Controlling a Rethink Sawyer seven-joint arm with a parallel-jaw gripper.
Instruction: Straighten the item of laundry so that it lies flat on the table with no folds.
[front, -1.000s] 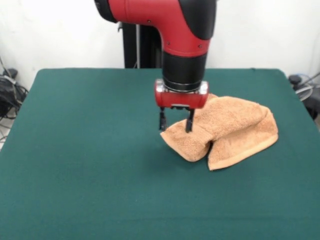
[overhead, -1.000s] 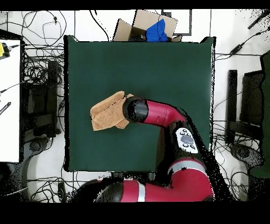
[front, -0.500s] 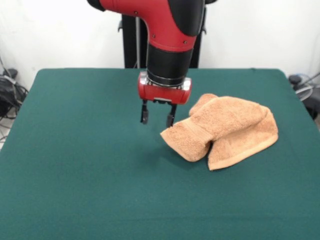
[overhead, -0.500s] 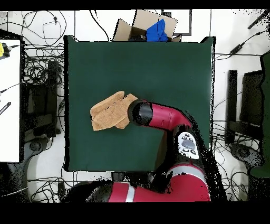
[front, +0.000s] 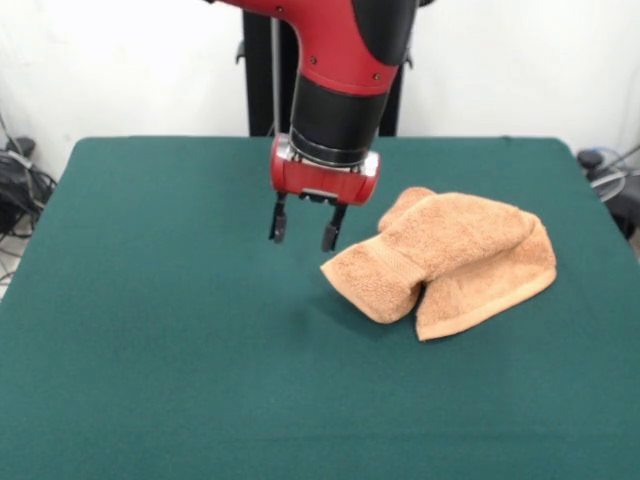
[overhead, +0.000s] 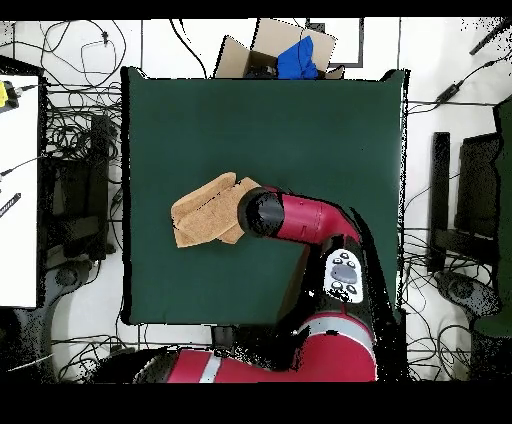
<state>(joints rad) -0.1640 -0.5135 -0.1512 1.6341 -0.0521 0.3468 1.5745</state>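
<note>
The towel is rough, matt terry cloth with a flatter woven hem. The table has a smooth matt cloth top. My arm is glossy plastic; my fingers look dark and matt.

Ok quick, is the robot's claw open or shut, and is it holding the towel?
Gripper: open, holding nothing. It hangs above the table, just beside the towel, not touching it.

Green-topped bench, only a crumpled, folded-over orange towel on it, right of centre in front view.
</note>
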